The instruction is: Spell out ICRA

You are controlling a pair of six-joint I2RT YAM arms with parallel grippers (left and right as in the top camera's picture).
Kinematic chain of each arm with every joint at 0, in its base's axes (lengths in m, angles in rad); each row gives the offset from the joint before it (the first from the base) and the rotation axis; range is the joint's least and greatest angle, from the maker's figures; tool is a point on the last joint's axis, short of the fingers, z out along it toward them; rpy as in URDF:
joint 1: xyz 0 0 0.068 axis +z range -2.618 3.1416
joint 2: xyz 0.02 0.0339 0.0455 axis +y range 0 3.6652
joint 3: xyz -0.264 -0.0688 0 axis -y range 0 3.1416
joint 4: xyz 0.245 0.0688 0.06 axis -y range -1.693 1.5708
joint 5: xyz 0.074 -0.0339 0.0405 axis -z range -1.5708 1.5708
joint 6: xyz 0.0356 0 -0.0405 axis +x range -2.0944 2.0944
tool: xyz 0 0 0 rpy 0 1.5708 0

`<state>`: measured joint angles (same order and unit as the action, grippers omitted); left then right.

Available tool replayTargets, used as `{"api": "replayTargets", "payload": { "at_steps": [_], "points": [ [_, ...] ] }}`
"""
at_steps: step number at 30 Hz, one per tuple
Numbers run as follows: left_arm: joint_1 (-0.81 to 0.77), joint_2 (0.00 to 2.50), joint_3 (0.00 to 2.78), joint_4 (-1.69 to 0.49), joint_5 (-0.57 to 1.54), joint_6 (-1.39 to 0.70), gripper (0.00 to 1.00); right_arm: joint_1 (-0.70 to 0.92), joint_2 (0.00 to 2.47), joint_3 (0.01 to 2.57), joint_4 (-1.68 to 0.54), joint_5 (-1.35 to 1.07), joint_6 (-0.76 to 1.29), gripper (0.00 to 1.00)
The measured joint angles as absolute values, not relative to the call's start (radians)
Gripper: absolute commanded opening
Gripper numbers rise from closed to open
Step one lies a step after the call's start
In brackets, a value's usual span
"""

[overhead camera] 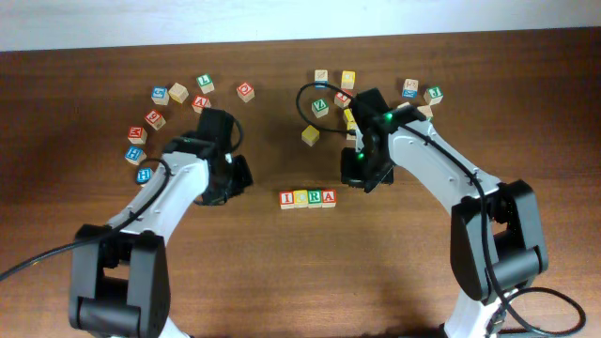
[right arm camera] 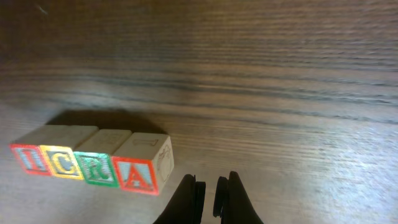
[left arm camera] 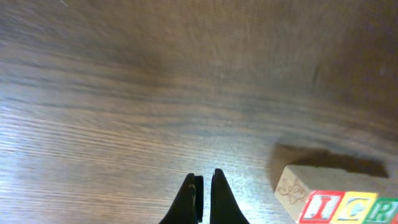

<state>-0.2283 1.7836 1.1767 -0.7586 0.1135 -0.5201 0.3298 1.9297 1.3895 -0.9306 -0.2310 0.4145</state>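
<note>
Your row of four small wooden letter blocks [overhead camera: 308,198] lies on the dark brown wooden table [overhead camera: 300,282], just below the middle of the overhead frame. Its long axis runs straight left to right across that frame. The blocks sit side by side, touching, and read I, C, R, A from left to right, with the letters upright towards the bottom edge. The red-edged I block [overhead camera: 287,199] is the left end and the red-edged A block [overhead camera: 329,198] is the right end.

The left arm [overhead camera: 178,188] comes in from the lower left, and its head stops to the left of the row and slightly higher in the frame. In its wrist view the left jaws are pressed together at the bottom centre with nothing between them. The row enters that frame at the lower right, I end first, clearly apart from the jaw tips.

The right arm [overhead camera: 432,164] reaches in from the lower right and ends above and to the right of the A block. In its wrist view the right jaws are also closed and empty. The row lies at the lower left, angled slightly down towards the jaws, and the A block's bare side face is near the tips without touching them.

Other coloured letter blocks lie scattered in a left cluster [overhead camera: 155,119] and a right cluster [overhead camera: 343,98] in the upper part of the overhead frame. A single plain yellow block [overhead camera: 311,135] sits between the two arms, above the row.
</note>
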Motion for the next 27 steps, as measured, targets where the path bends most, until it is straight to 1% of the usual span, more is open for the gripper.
{"api": "replayTargets", "payload": {
  "at_steps": [2, 5, 12, 20, 27],
  "points": [
    [-0.257, 1.784, 1.133, -0.723, 0.116, -0.537, 0.0, 0.33, 1.93, 1.343, -0.872, -0.261, 0.419, 0.04],
    [-0.296, 1.784, 1.09, -0.669, 0.122, -0.563, 0.0, 0.33, 1.93, 1.322, -0.859, -0.276, 0.435, 0.04],
    [-0.361, 1.784, 1.084, -0.611, 0.125, -0.588, 0.0, 0.33, 1.929, 1.246, -0.778, -0.296, 0.447, 0.04],
    [-0.364, 1.787, 1.084, -0.6, 0.127, -0.603, 0.0, 0.363, 1.929, 1.243, -0.751, -0.31, 0.446, 0.04],
    [-0.381, 1.836, 1.084, -0.572, 0.19, -0.607, 0.0, 0.382, 1.929, 1.243, -0.736, -0.313, 0.468, 0.04]
  ]
}}
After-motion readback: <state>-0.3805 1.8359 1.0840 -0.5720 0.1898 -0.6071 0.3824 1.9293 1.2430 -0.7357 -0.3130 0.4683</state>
